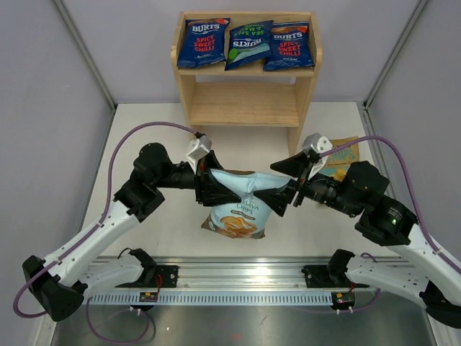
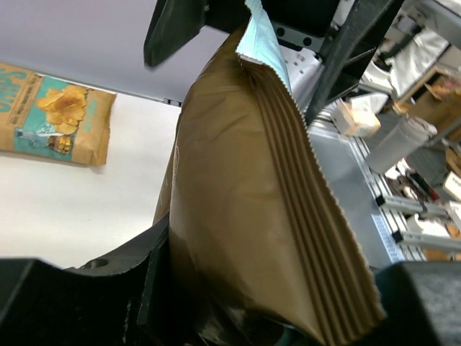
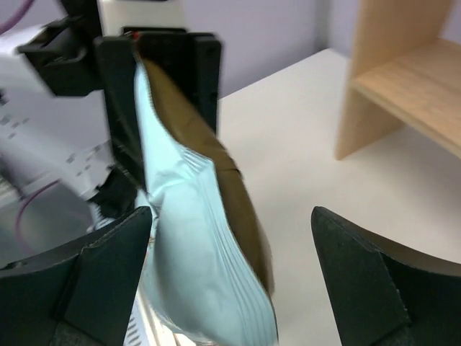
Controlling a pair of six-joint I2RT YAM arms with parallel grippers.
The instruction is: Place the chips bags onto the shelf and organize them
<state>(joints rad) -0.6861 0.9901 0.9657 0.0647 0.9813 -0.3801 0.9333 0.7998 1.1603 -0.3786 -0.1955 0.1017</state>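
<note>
Handover of the cassava chips bag between my two pincers, in front of the shelf.

My left pincer [image 1: 209, 184] pinches the pale-blue cassava chips bag [image 1: 241, 209] by its top, above the surface [image 1: 166, 231]. My right pincer [image 1: 284, 191] stands spread around the bag's other corner. Next, I think, it must draw back. The shelf [image 1: 245, 104] top carries three Burts bags [image 1: 248, 43], so the lower tier suits. A tan bag [image 1: 344, 153] lies behind my right arm.
</note>
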